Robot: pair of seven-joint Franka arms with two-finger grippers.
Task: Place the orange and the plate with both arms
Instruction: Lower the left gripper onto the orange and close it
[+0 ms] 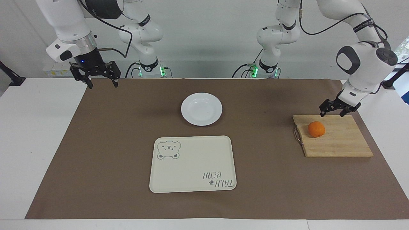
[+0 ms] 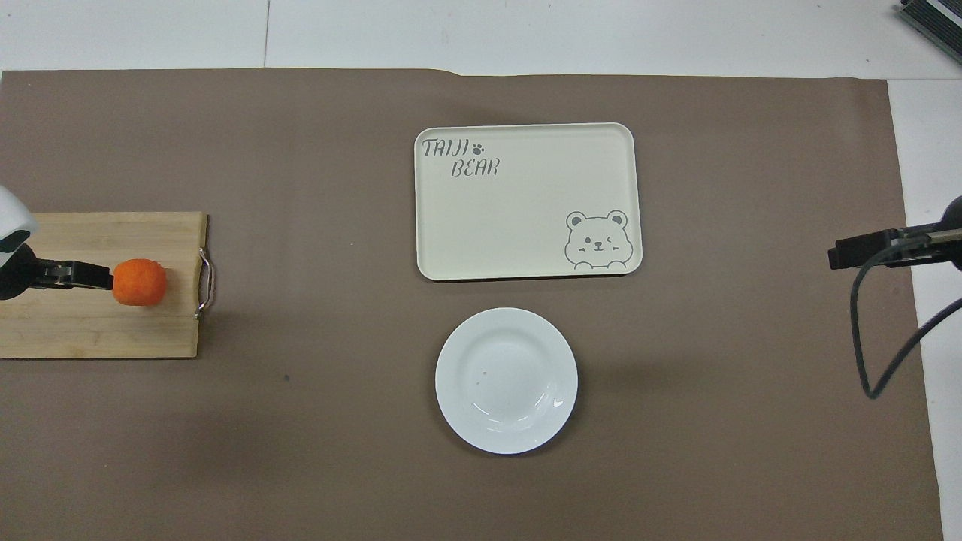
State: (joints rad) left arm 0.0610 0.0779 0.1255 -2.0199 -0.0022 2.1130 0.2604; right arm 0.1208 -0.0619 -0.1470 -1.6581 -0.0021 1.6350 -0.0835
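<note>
Bamboo is what the orange sits on: a cutting board near the worktop's edge at the left arm's end, with the fruit toward the handle side of the board. The left pincer hangs over the middle of the board, its fingers spread and empty, not yet touching the fruit. From above, its tip seems to meet the orange, but the facing view shows it raised and off to one side.

To my eye the step in hand is the reach for the orange. It would go best if the pincer first centred itself over the fruit, then came straight down with the fingers wide enough to pass its widest part, closing gently, since a round smooth fruit could roll off across the board if nudged from one side.

Over the brown mat's side at the right arm's end, the right pincer waits, fingers apart and holding nothing. White and bare, the plate lies mid-worktop, nearer the robots than the cream tray.
</note>
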